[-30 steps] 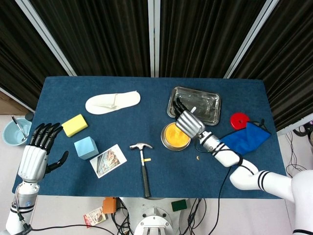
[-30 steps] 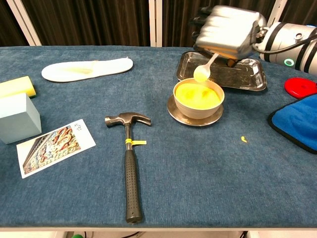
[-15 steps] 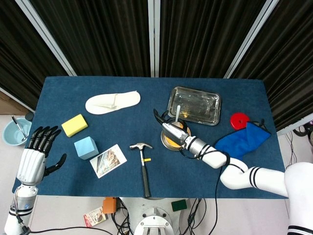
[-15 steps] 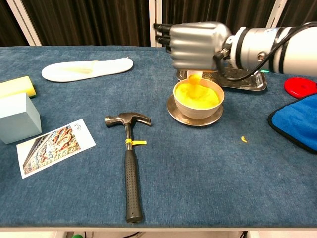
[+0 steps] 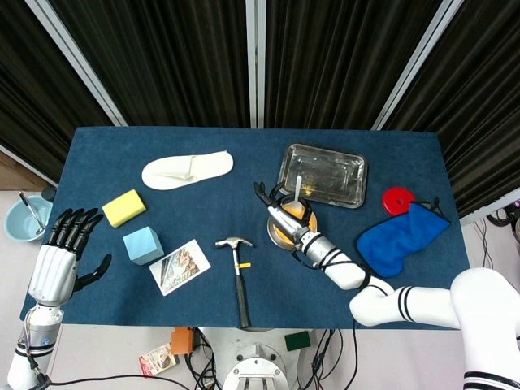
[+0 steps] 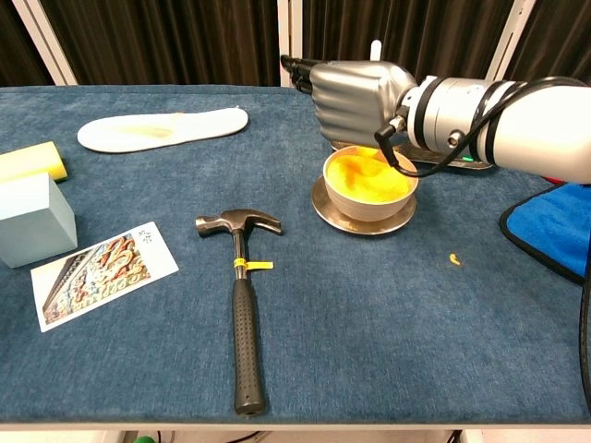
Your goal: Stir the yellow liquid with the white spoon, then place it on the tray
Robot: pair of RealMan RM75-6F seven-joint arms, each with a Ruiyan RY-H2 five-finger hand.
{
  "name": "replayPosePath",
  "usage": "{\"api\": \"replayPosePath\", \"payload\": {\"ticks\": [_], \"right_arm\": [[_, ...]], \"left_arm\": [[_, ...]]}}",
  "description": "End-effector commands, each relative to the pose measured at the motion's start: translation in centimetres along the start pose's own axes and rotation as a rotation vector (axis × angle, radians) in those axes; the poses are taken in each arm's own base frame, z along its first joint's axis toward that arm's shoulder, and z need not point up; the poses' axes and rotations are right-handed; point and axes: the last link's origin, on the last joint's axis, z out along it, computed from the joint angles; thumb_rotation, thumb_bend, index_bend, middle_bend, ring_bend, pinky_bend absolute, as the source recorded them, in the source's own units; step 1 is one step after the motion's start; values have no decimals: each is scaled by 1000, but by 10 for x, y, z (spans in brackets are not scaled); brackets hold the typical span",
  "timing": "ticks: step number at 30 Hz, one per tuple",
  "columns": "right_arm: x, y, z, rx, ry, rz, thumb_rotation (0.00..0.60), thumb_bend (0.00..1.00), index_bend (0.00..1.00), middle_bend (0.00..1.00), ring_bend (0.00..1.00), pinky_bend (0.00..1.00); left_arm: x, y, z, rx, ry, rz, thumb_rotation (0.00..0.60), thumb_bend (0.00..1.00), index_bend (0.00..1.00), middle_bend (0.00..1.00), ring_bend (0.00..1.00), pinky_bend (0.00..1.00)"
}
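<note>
A bowl [image 6: 369, 189] of yellow liquid [image 6: 367, 177] stands on a small saucer right of the table's middle. My right hand [image 6: 355, 95] hangs just above the bowl's far rim and holds the white spoon [image 5: 297, 189] upright. The spoon's handle pokes up above the hand; its lower end is hidden behind the hand, down in the bowl [image 5: 290, 228]. The metal tray [image 5: 322, 175] lies just behind the bowl. My left hand [image 5: 63, 252] hovers over the table's left edge, fingers apart, holding nothing.
A hammer [image 6: 239, 297] lies in front of the middle, a photo card [image 6: 100, 272] to its left. A blue block [image 6: 32, 220], a yellow sponge [image 6: 30, 162] and a white insole [image 6: 163, 127] lie left. A blue cloth [image 5: 400, 233] and red disc [image 5: 398, 200] lie right. A yellow drop [image 6: 454, 259] marks the table.
My right hand has come from above the tray leftward over the bowl, lowering the spoon from above the liquid into it. The left hand barely moved.
</note>
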Motion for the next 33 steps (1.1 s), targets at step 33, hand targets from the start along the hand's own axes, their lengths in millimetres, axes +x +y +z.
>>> {"api": "replayPosePath", "payload": {"ticks": [33], "right_arm": [[-6,-15,-14,-94,-16,523,600,477,780,310,82,0]], "left_arm": [[-4,-5,-2,20,-2,-18,576,284,129,108,85,87]]}}
